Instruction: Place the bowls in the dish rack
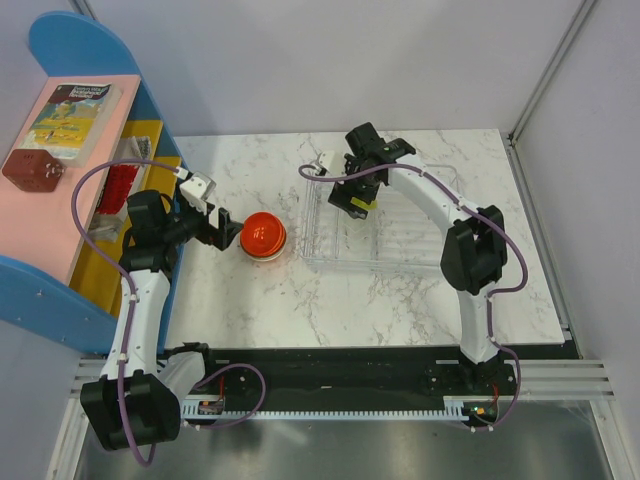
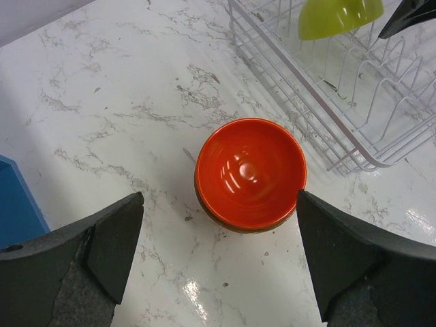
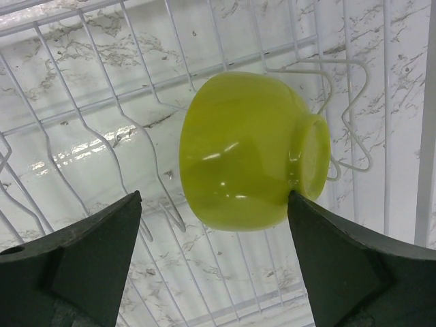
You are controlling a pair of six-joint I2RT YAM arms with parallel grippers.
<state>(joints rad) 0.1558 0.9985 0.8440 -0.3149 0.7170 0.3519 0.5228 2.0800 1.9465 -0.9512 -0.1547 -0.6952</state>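
Left tool (image 2: 219, 194) wide and empty, orange bowl (image 2: 250, 174) centred between its jaws on the desk (image 2: 102, 102).
I read left arm (image 1: 140, 290) as nearer; dish rack (image 2: 300, 86) sits just right of the bowl.

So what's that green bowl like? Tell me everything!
The green bowl is small, round and shiny lime, like opaque plastic, with a little ring foot. It lies tipped on its side in the rack, resting on the white wires. The right claw hovers open around it, not squeezing.
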